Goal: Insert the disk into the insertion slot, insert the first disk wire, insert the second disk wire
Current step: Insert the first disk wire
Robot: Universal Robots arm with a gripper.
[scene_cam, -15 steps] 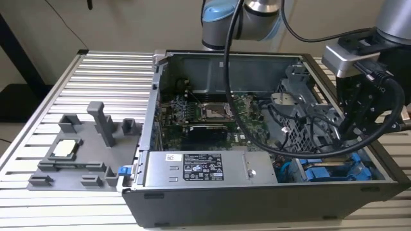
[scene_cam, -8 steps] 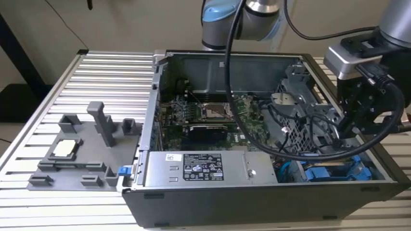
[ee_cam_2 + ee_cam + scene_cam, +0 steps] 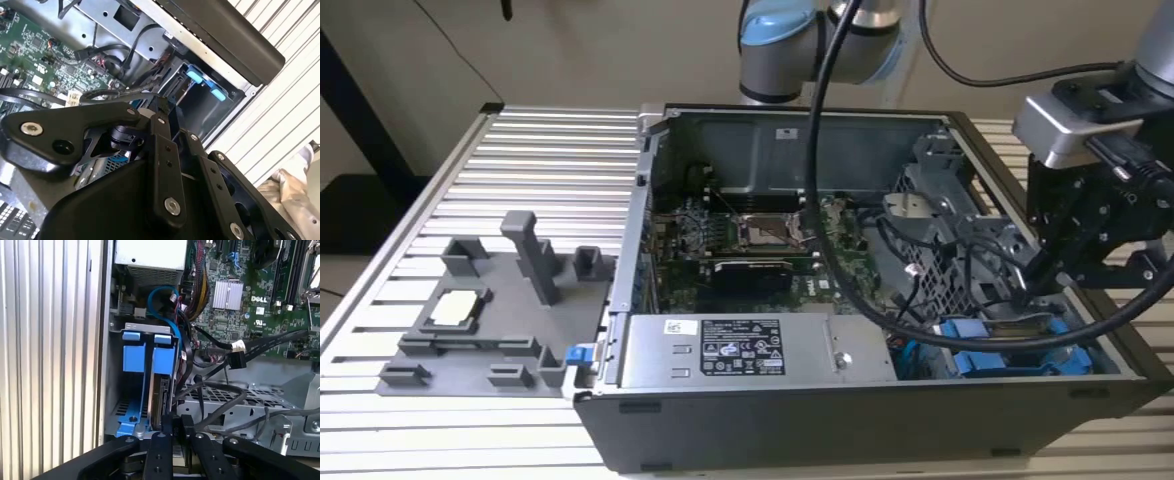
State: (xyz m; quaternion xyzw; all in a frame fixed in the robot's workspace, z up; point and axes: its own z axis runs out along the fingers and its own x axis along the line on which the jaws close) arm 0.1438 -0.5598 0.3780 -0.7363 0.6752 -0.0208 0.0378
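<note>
The gripper (image 3: 1038, 292) reaches into the open computer case (image 3: 854, 420); whether it grips anything I cannot tell. Far from it, toward the exterior view's left, lies the grey power-supply box (image 3: 734, 350). Close beneath the gripper, the disk (image 3: 161, 395) stands on edge in its blue carrier, inside the metal drive cage (image 3: 145, 328).

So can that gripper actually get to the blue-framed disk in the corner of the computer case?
Likely yes: the gripper sits right at the disk's near edge, the case is open there, and the black cables run beside it rather than across it.
</note>
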